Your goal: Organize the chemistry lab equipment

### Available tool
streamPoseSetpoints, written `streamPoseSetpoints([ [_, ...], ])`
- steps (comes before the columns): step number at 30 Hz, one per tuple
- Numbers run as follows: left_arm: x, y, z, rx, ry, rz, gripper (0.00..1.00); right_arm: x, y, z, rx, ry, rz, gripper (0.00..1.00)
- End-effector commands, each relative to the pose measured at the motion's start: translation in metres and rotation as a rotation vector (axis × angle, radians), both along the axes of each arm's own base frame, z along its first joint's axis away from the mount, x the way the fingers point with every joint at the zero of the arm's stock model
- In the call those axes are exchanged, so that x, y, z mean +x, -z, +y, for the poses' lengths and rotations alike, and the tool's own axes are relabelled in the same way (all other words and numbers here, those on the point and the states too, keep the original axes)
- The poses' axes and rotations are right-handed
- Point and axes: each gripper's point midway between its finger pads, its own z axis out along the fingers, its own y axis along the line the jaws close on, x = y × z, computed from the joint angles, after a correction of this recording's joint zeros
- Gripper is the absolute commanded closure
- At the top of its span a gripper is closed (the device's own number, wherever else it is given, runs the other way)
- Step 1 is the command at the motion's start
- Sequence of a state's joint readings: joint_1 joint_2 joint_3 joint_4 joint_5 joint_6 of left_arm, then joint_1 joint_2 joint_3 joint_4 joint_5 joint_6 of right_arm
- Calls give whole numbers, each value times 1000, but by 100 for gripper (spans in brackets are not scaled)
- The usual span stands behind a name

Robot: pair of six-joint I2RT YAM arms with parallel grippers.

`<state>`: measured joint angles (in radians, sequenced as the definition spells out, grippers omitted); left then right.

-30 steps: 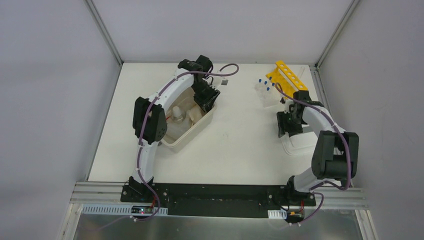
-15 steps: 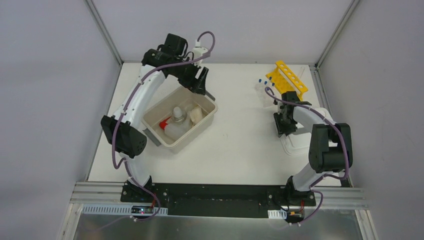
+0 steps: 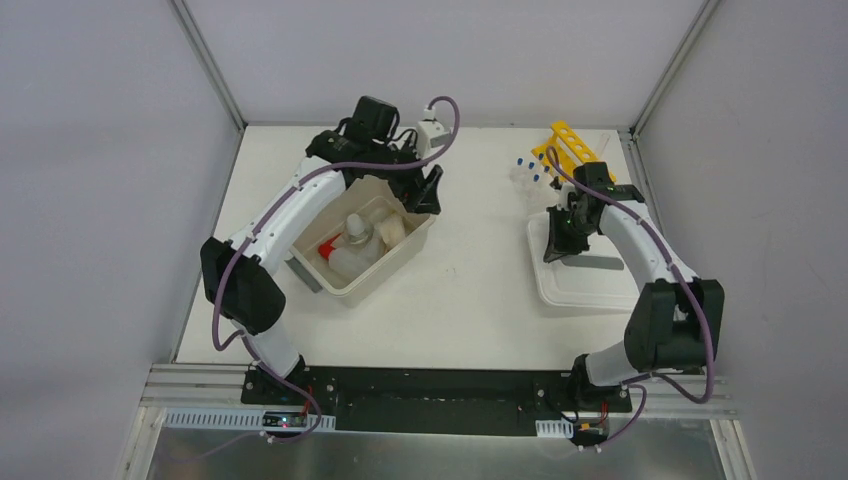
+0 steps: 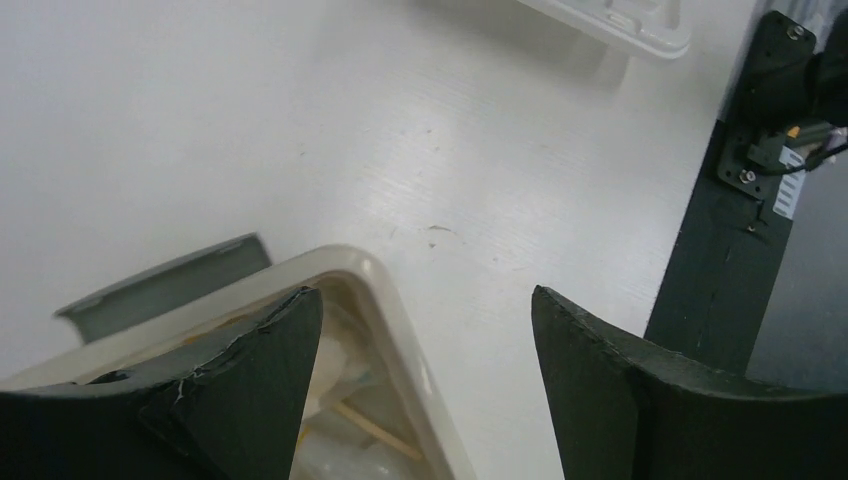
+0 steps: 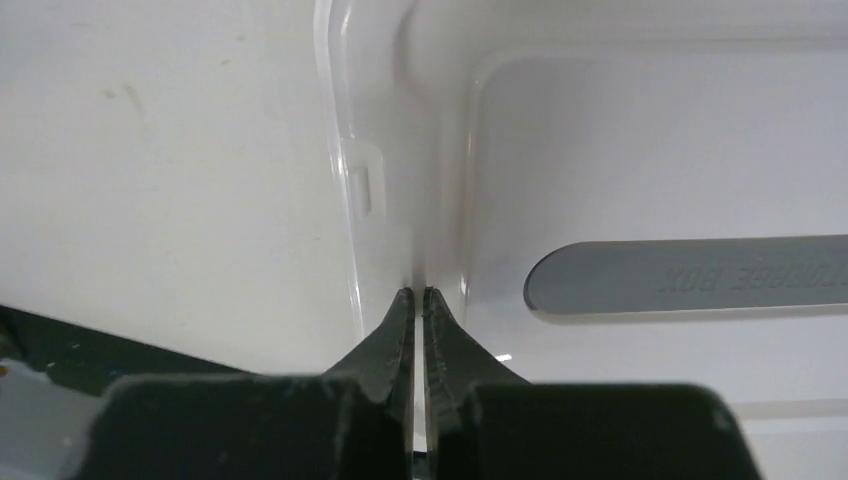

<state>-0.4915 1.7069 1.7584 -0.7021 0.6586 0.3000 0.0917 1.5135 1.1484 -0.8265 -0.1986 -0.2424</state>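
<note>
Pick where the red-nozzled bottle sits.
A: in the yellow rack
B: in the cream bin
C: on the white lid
B: the top view shows the bottle lying inside the bin.

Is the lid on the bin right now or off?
Off. The lid is held up off the table by the right gripper, well apart from the open bin.

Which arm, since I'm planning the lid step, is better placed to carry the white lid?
Right. The right fingers pinch the white lid by its rim; the left fingers stand open at the cream bin.
</note>
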Motion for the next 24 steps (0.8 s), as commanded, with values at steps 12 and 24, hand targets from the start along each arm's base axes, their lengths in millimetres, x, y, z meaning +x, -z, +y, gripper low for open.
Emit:
streamPoseSetpoints([
  [12,-68,14,-105,-83,594,-413,20,-53,-108,71,470,-1,-97,100],
  [24,-76,-2,-144,-93,703,-960,18,-70,-125,98,637,-51,-30,100],
])
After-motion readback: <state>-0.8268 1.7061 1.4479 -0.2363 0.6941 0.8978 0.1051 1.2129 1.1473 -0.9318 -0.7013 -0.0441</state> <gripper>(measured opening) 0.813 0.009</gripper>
